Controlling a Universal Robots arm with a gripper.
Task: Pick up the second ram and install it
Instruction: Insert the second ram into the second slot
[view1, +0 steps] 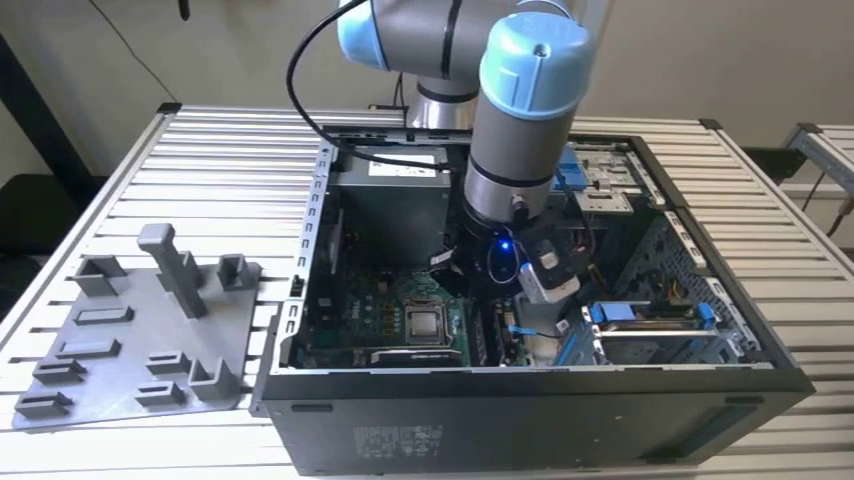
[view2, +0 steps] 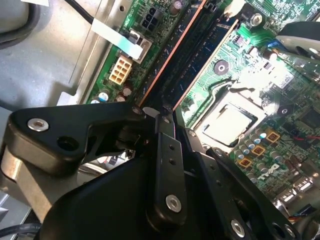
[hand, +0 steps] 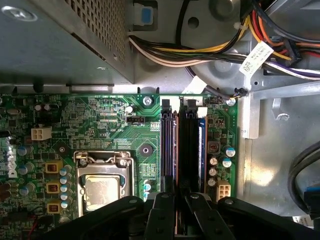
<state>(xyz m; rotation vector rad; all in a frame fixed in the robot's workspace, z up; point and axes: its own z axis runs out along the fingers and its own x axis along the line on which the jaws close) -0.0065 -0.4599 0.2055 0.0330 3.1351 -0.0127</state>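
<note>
Computer case (view1: 534, 420): matt black exterior, bare grey sheet metal inside, one panel perforated (hand: 95, 20). Motherboard (hand: 100, 120): glossy green board. Processor (hand: 102, 192): brushed silver metal lid, reflective. Memory slots (hand: 182, 150): black plastic; the second ram (view2: 170, 55) shows a dark board with a coppery edge. Gripper (view2: 165, 120): matt black linkage, smooth, with bright metal screws. Arm (view1: 521, 130): satin grey casing, glossy light-blue plastic caps. Tray (view1: 134, 340): matt grey plastic. Table (view1: 214, 170): ribbed pale metal slats. Cables (hand: 210, 47): glossy coloured insulation.
</note>
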